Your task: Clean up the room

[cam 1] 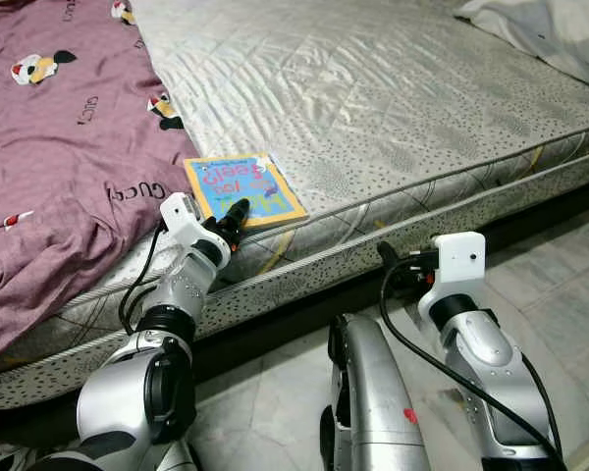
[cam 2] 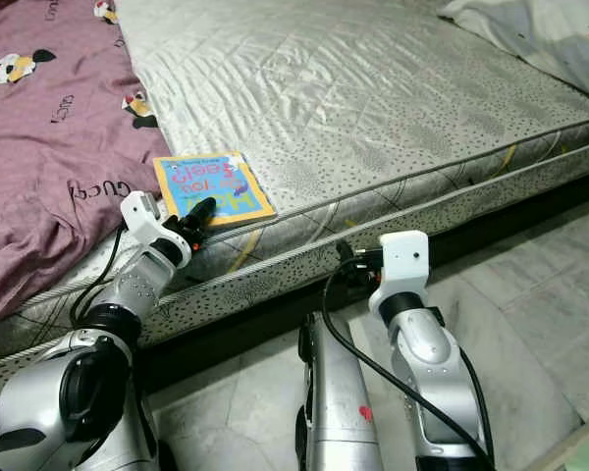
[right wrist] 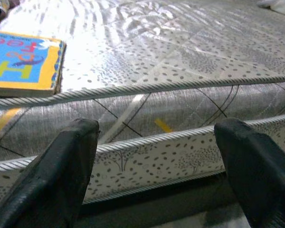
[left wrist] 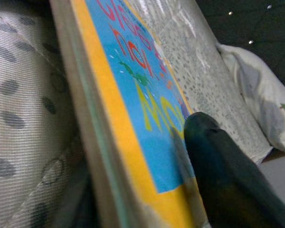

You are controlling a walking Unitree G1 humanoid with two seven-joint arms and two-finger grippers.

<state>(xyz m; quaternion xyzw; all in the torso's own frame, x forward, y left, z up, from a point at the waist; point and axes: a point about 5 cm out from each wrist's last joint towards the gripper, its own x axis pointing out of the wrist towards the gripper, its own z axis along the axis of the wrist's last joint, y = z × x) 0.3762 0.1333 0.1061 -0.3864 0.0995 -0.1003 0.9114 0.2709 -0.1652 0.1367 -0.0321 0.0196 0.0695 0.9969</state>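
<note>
Left eye view: left tool point(cam 1: 234, 221) touching book point(cam 1: 243, 188) on mattress point(cam 1: 393, 108).

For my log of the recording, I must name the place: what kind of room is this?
Most likely a bedroom: a wide silver quilted mattress lies low over a tiled floor, with a purple printed blanket and a white pillow on it.

Blue-yellow book point(cam 1: 243, 189); speckled silver mattress point(cam 1: 393, 98); maroon cartoon-print blanket point(cam 1: 59, 147).
</note>
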